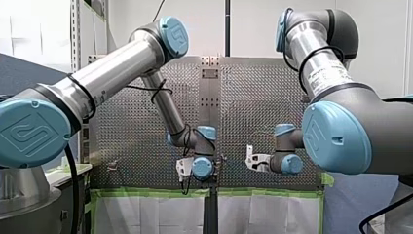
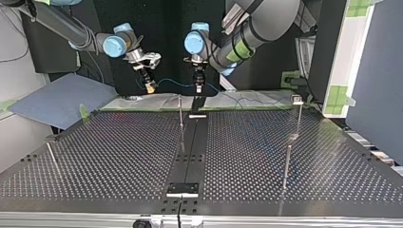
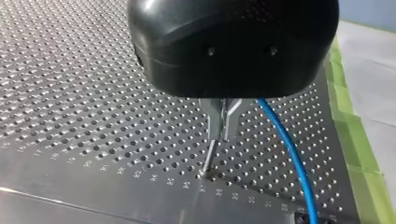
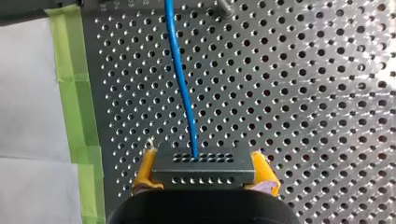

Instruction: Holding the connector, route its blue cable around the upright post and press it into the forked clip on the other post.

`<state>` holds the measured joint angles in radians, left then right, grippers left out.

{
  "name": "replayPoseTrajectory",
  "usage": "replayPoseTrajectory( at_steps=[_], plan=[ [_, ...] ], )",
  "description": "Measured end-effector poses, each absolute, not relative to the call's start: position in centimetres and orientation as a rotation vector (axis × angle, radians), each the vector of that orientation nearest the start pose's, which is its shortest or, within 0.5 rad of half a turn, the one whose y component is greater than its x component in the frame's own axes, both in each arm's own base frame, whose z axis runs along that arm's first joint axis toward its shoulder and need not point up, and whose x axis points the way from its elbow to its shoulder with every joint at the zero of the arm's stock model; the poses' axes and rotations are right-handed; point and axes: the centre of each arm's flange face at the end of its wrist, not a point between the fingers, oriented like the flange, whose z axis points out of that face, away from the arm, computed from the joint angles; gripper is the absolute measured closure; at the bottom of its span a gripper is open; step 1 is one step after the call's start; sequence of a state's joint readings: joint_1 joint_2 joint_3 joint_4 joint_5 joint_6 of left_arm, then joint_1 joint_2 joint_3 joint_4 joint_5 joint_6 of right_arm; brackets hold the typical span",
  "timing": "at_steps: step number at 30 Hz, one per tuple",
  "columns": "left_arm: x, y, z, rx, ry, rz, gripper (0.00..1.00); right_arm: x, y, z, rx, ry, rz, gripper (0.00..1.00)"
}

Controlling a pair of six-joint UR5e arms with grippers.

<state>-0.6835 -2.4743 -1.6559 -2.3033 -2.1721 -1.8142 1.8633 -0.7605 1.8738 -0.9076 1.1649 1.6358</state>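
My right gripper (image 4: 203, 173) has its yellow pads shut on the dark connector block (image 4: 203, 164). The blue cable (image 4: 182, 84) leaves the connector and runs ahead over the perforated table. In the top view my right gripper (image 2: 150, 87) hangs above the table's far edge, and the cable (image 2: 173, 81) sags across to my left gripper (image 2: 198, 89). My left gripper (image 3: 221, 136) has its metal fingers shut above a thin upright post (image 3: 209, 161), with the cable (image 3: 289, 149) passing close beside them. The post with the forked clip (image 2: 297, 99) stands at the top view's right.
More thin posts stand on the table: (image 2: 180, 111) near the middle, (image 2: 286, 166) at the right, (image 2: 52, 159) at the left. A dark centre rail (image 2: 190, 142) runs across the table. Green tape (image 4: 74, 93) and white sheeting border the plate. A blue-grey pad (image 2: 62, 97) lies far left.
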Motion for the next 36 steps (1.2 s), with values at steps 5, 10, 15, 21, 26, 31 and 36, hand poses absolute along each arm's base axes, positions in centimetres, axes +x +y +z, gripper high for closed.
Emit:
replayPoseTrajectory(
  at_steps=[5,10,15,21,26,31,36],
  plan=[
    [43.4,-45.1,-2.4,-0.069,1.704,-0.188,1.0,31.9,-48.3,-1.3,-2.483,1.412,-2.215,1.0],
    [44.3,-45.7,-4.1,-0.066,1.709,-0.215,1.0,31.4,-48.8,-1.2,-2.481,1.437,-2.229,1.0],
    [45.2,-46.3,-4.5,-0.073,1.702,-0.264,1.0,31.0,-49.5,-1.0,-2.481,1.471,-2.249,1.0],
    [46.4,-46.9,-4.4,-0.082,1.706,-0.28,1.0,30.9,-50.4,-0.7,-2.475,1.479,-2.269,1.0],
    [47.4,-47.1,-4.3,-0.089,1.707,-0.286,1.0,30.8,-50.8,-0.5,-2.473,1.485,-2.277,1.0],
    [48.0,-46.9,-4.1,-0.101,1.704,-0.3,1.0,30.4,-51.3,-0.5,-2.47,1.506,-2.288,1.0],
    [48.5,-46.3,-4.2,-0.109,1.706,-0.295,1.0,30.3,-51.9,-0.3,-2.465,1.509,-2.304,1.0]
  ],
)
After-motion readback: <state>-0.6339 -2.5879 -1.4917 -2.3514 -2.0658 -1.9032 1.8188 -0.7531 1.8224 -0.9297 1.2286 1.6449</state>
